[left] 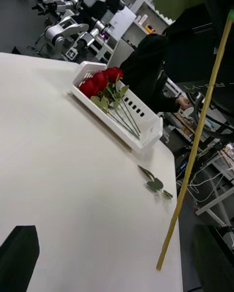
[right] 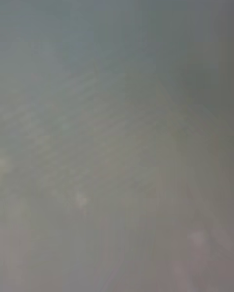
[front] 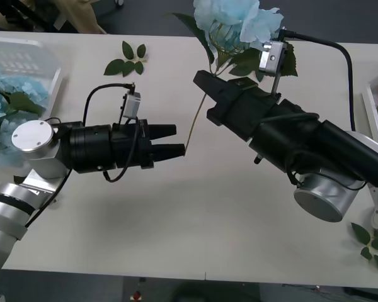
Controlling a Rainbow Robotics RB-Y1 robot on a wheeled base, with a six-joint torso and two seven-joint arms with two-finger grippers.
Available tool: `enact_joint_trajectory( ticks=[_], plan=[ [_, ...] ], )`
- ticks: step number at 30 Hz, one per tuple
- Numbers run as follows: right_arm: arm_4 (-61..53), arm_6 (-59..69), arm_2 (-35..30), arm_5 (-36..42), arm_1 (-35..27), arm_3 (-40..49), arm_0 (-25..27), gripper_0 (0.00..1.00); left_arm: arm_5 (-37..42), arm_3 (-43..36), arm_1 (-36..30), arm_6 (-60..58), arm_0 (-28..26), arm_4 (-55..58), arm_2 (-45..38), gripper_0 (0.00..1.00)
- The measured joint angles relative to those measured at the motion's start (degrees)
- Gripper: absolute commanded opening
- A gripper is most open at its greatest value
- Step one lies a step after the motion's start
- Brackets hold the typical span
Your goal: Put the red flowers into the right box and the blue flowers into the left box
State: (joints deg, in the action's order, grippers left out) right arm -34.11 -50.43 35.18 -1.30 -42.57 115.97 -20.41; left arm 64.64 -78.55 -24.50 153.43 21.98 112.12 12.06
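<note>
- The right gripper hangs over the middle of the white table, its black jaws pinched on the thin stem of a blue flower just under the pale bloom and leaves.
- That stem runs down to the left gripper, whose fingers stand apart, the stem's cut end just beside their tips, not clamped.
- More blue flowers already lie in the left box at the table's far left.
- The red flowers lie together in the right box at the right edge, stems pointing toward me.
- Loose leaf sprigs sit on the table near the far edge, others by the near right corner.
</note>
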Motion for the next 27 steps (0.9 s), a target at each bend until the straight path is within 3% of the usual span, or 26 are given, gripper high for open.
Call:
enact_joint_trajectory(
  ticks=[9,10,11,12,13,14,27],
  plan=[
    [0.0,-2.8,0.1,0.0,0.0,-0.8,-0.2,0.0,-4.0,0.0,1.3,0.0,1.8,0.7,4.1,0.91],
    [0.0,-2.8,0.2,0.0,0.0,-0.9,-0.3,0.0,-4.1,0.0,1.8,0.0,1.8,0.7,4.1,0.87],
    [0.0,-2.8,0.5,0.0,0.0,-1.0,-0.6,0.0,-4.1,0.0,2.2,0.0,1.8,0.7,4.0,0.78],
    [0.0,-2.8,0.8,0.0,0.0,-1.2,-0.9,0.0,-4.1,0.0,2.6,0.0,1.8,0.8,4.0,0.46],
    [0.0,-2.8,1.2,0.0,0.0,-1.4,-1.2,0.0,-4.1,0.0,2.9,0.0,1.8,1.1,4.0,0.31],
    [0.0,-2.8,1.5,0.0,0.0,-1.5,-1.6,0.0,-4.1,0.0,3.2,0.0,1.8,1.5,4.0,0.01],
    [0.0,-2.8,2.0,0.0,0.0,-1.6,-2.2,0.0,-4.5,0.0,4.1,0.0,1.8,2.4,4.0,0.0]
  ],
)
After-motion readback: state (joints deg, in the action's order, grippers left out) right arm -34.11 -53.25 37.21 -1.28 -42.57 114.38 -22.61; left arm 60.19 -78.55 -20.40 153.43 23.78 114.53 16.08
